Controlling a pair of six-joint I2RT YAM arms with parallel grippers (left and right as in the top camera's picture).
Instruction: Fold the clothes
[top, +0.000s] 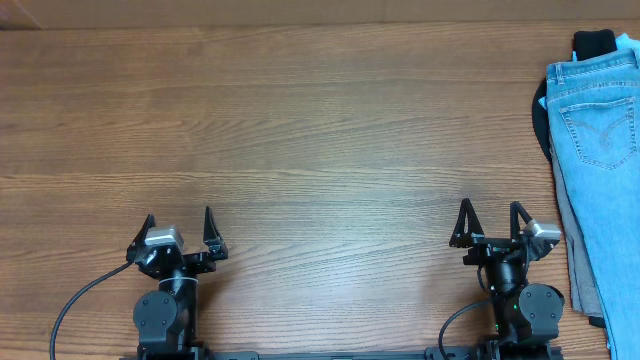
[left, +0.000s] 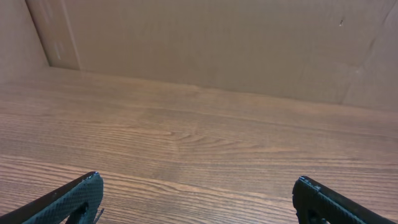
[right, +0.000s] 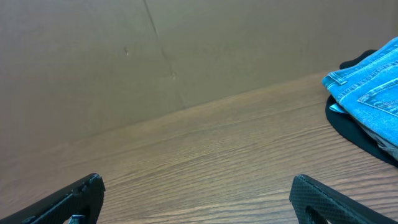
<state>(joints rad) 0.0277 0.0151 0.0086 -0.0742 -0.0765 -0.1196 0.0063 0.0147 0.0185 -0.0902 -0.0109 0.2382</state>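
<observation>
Desk: a brown wooden desk (top: 320, 130) with long grain lines; both arms sit at its near edge.
Jeans: a pair of light blue denim jeans (top: 600, 130) lies at the far right side of the desk, on top of a small pile. Part of it runs out of the overhead picture.
Pocket: one back pocket (top: 600, 125) faces up and has a curvy stitched line on it.
Under the jeans: a black cloth (top: 592, 42) peeks out at the top and the left side, and a grey cloth (top: 580, 270) shows lower down (I cannot tell what these two are).
Left pincer: the left pincer (top: 179, 216) is spread wide and holds nothing. It is on the left, well apart from the jeans.
Right pincer: the right pincer (top: 490, 206) is spread wide too, with nothing in it. It is near the pile but not touching it.
Left wrist view: only bare desk wood and a plain brown cardboard wall (left: 217, 43) show past the two black fingertips (left: 87, 190).
Right wrist view: the jeans (right: 370, 81) lie off to the right, on the black cloth (right: 348, 121).
Cable: a thin black cable (top: 75, 300) curves away from the left pincer.
</observation>
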